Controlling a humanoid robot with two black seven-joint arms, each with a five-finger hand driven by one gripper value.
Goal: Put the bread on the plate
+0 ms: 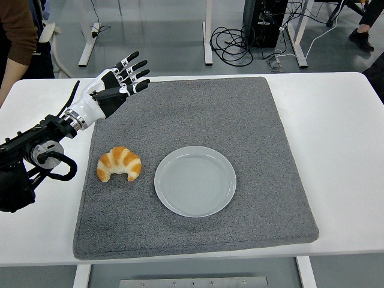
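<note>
Lying on mat, croissant [119, 164] well apart from spread left-hand fingers [133, 73].

Rough grey felt-like mat [198, 156] on a smooth white table [336, 132]; glossy, perhaps ceramic plate [195, 180]; shiny-crusted bread [119, 163]

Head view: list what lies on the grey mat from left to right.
croissant → plate. The left hand, fingers spread and empty, is at the mat's far left corner.
</note>
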